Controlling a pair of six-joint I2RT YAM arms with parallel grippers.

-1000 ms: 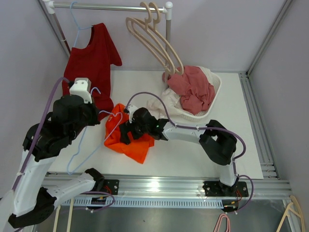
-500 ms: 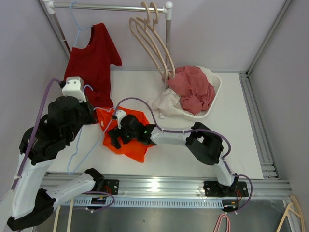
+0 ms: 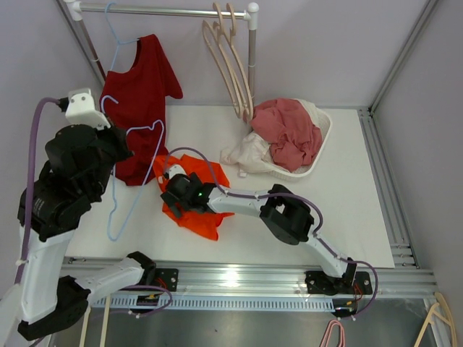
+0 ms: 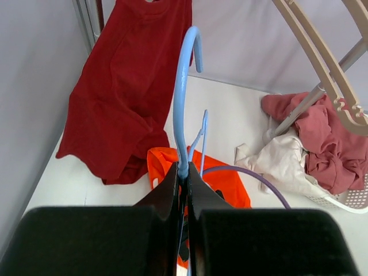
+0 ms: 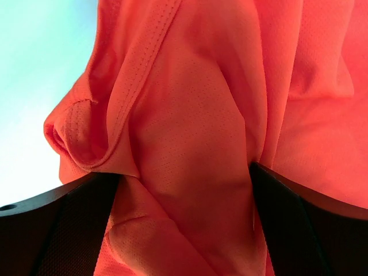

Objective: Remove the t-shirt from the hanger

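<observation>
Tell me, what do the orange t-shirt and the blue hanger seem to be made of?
Orange t-shirt: likely a thin synthetic sports knit, matte; tiny mesh pinholes show close up. Blue hanger: a smooth, slightly glossy thin rod; plastic or plastic-coated wire, cannot tell which.

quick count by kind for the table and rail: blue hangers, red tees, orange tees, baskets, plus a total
blue hanger: 2, this one in the left tool, the other on the rail
red t-shirt: 1
orange t-shirt: 1
basket: 1
total: 5
</observation>
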